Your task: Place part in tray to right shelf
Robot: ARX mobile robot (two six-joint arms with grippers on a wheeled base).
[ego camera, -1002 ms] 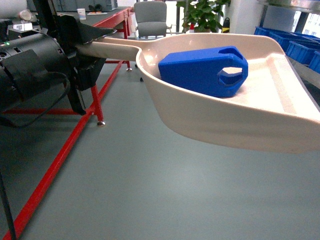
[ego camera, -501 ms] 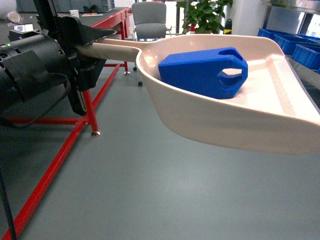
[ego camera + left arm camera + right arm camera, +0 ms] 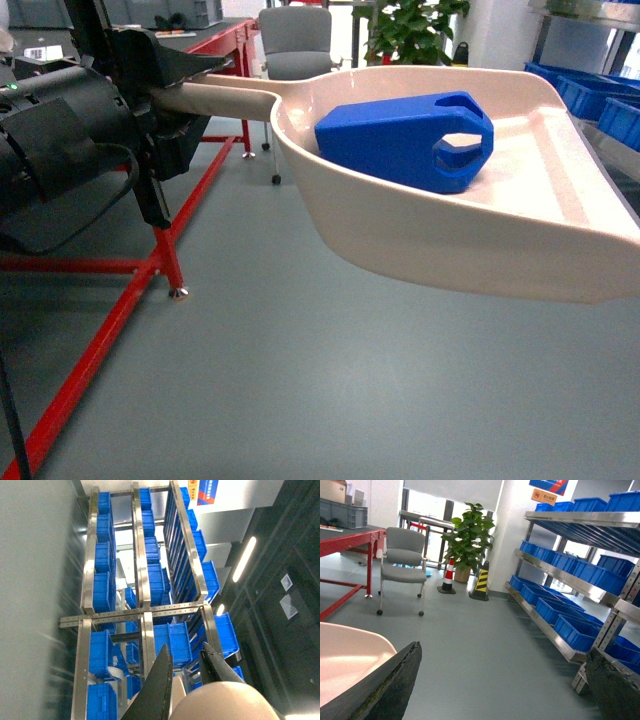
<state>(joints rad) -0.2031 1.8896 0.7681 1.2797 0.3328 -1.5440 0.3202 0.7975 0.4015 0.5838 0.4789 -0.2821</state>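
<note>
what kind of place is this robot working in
Probably a factory or warehouse floor with an office corner: steel shelf racks loaded with blue crates, red-framed workbenches, and striped traffic cones beside a potted plant and a grey chair.

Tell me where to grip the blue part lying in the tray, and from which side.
Judging from the head view, take the blue part by its looped handle end, which points toward the tray's open mouth. Come from above: the raised side walls block a sideways approach.

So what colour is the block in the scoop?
Bright blue part; clearest in the head view.
</note>
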